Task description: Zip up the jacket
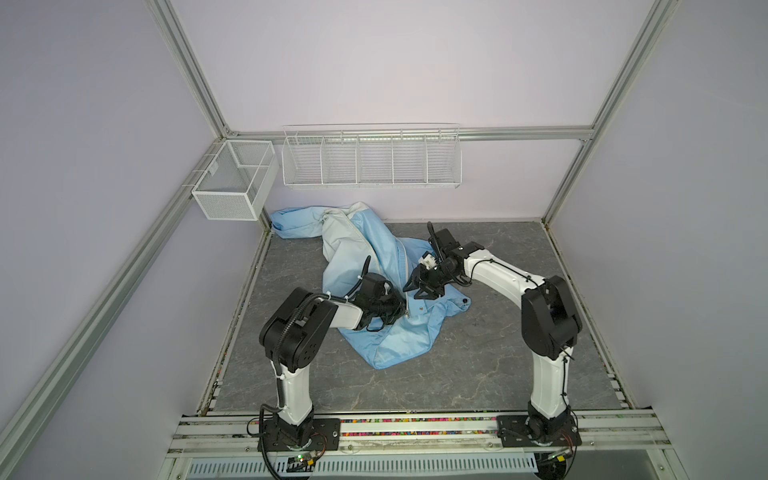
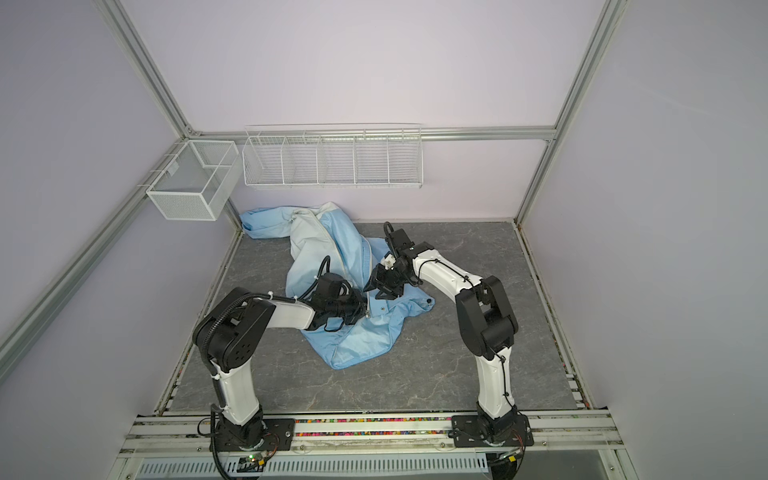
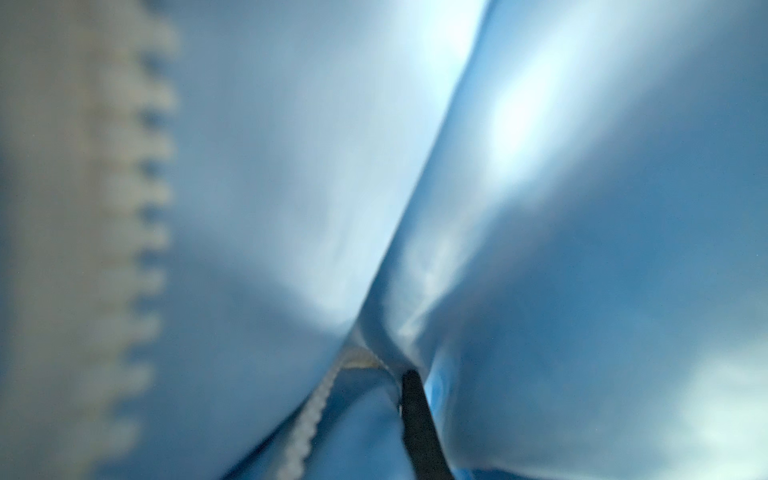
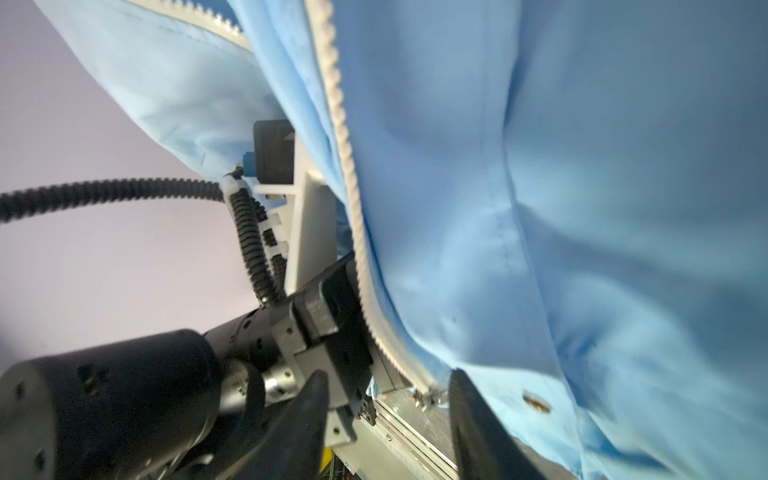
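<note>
The light-blue jacket (image 1: pixel 374 266) (image 2: pixel 336 257) lies crumpled on the grey table, running from the back left corner toward the middle. Its cream zipper (image 1: pixel 402 266) (image 4: pixel 345 166) runs down the front. My left gripper (image 1: pixel 404 311) (image 2: pixel 365 309) is shut on the jacket fabric at the zipper's lower end; in the left wrist view one black finger (image 3: pixel 415 415) presses into blue cloth beside blurred zipper teeth (image 3: pixel 307 419). My right gripper (image 1: pixel 410 291) (image 2: pixel 372 291) (image 4: pixel 386 395) hovers just above, open, with the zipper's bottom end (image 4: pixel 428 392) between its spread fingers, not pinched.
A white mesh basket (image 1: pixel 232 183) hangs on the left frame and a white wire rack (image 1: pixel 372 160) on the back wall. Aluminium posts stand at the table's corners. A snap stud (image 4: pixel 536 403) sits on the jacket near my right gripper. The grey table (image 1: pixel 498 353) extends to the right and front.
</note>
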### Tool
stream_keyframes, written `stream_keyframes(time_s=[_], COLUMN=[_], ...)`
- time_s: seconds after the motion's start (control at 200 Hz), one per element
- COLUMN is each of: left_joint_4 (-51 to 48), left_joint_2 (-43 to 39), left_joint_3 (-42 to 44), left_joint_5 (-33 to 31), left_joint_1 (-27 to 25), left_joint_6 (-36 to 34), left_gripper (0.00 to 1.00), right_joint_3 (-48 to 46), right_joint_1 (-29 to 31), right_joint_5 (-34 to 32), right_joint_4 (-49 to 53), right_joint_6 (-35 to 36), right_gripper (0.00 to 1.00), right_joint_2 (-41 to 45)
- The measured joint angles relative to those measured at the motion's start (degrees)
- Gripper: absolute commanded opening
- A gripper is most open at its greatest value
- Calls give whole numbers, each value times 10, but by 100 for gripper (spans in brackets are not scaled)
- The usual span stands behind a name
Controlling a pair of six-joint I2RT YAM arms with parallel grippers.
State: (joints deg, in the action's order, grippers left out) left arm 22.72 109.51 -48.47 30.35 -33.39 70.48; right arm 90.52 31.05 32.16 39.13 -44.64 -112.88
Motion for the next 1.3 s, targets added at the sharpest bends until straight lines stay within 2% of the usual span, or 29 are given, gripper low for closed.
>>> stream_keyframes(time_s=[0.185,0.235,0.25,0.255,0.26,0.27,0.285,0.525,0.585,0.66,0.71,0.805,1.16,1.3], left_joint_4=[28,45,49,51,55,59,64,136,148,153,155,156,152,150], left_joint_2=[0,2,3,3,3,4,5,23,23,23,23,23,22,22], left_joint_3=[1,1,1,1,1,1,1,-12,-13,-13,-13,-12,-8,-8], left_joint_5=[21,30,33,34,37,39,42,95,102,106,107,108,108,107], left_joint_1=[0,0,0,0,0,0,0,-2,-2,-4,-4,-4,-4,-4], left_joint_6=[5,7,9,10,11,11,14,44,46,49,50,50,50,50], left_gripper=[0,0,0,0,0,0,0,0,0,0,0,0,0,0], right_joint_3=[-66,-99,-109,-113,-113,-121,-130,-270,-301,-334,-354,-376,-380,-386], right_joint_1=[-7,-9,-10,-10,-10,-11,-12,-30,-35,-41,-43,-45,-63,-69], right_joint_5=[-17,-18,-19,-19,-19,-19,-20,-33,-33,-28,-23,-19,-19,-19], right_joint_4=[-17,-29,-31,-33,-33,-35,-38,-92,-118,-159,-193,-239,-362,-376], right_joint_6=[-15,-23,-29,-31,-31,-27,-35,-83,-103,-136,-161,-196,-272,-287], right_gripper=[71,82,88,95,97,90,88,88,100,83,77,76,77,85], right_joint_2=[97,131,140,144,144,151,160,272,292,307,308,301,246,225])
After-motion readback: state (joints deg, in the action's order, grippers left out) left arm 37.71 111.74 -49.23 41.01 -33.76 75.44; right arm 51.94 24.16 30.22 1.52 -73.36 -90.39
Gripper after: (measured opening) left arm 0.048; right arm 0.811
